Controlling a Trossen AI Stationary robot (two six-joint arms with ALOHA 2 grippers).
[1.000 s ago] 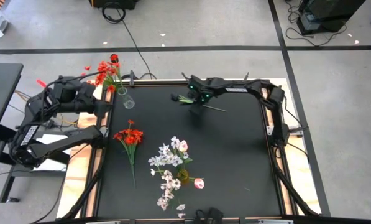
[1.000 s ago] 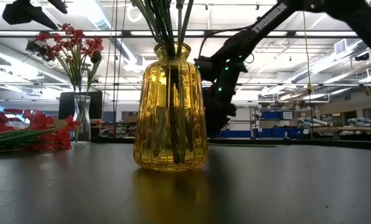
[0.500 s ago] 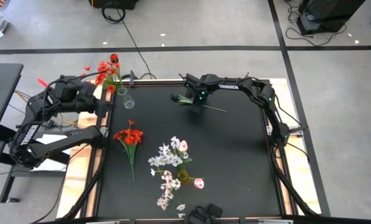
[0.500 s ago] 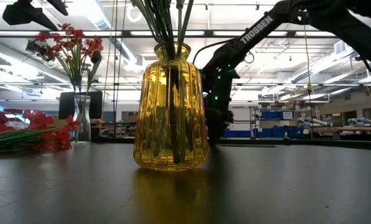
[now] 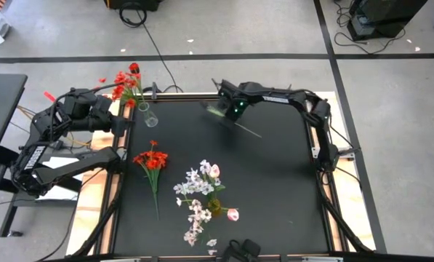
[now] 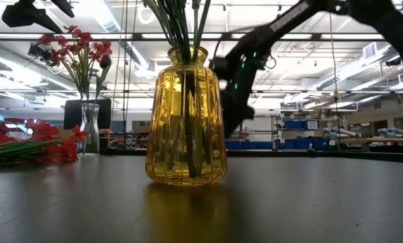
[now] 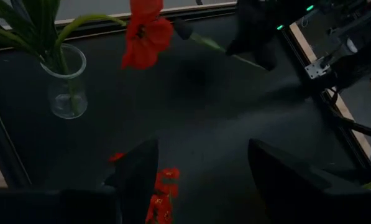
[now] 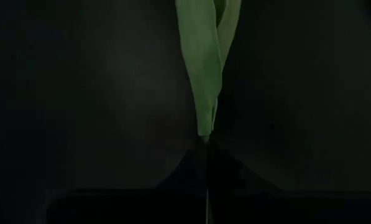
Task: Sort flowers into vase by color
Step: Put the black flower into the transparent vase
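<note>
At the far left corner of the bench [image 5: 275, 182], a small clear glass vase [image 5: 150, 116] stands upright with red flowers [image 5: 123, 81] in it, their heads leaning out past the bench edge. Low view: a ribbed amber vase [image 6: 185, 118] stands close to the camera, several dark green stems rising from its mouth; the clear vase sits behind it to one side.

Bench top is black, matte, framed in pale wood. Loose on it: a bunch of red blossoms [image 5: 151, 159] lying flat, stem running toward the near edge; beside them a scatter of white sprays [image 5: 193, 185] and pink tulip buds [image 5: 232, 214]. Grey floor with black tape lines and cables around; beyond the bench, shelving and strip lights.

Right hand [image 5: 227, 113] is over the far middle of the bench, fingers pinched shut on a green stem [image 5: 246, 129]. Stem's long axis runs diagonally, free end slanting toward the bench middle; the right wrist view shows green leaf blades [image 8: 207, 68] extending straight ahead from the closed fingertips.

Left hand [image 7: 201, 177] waits by the clear vase, fingers part open, holding nothing.
</note>
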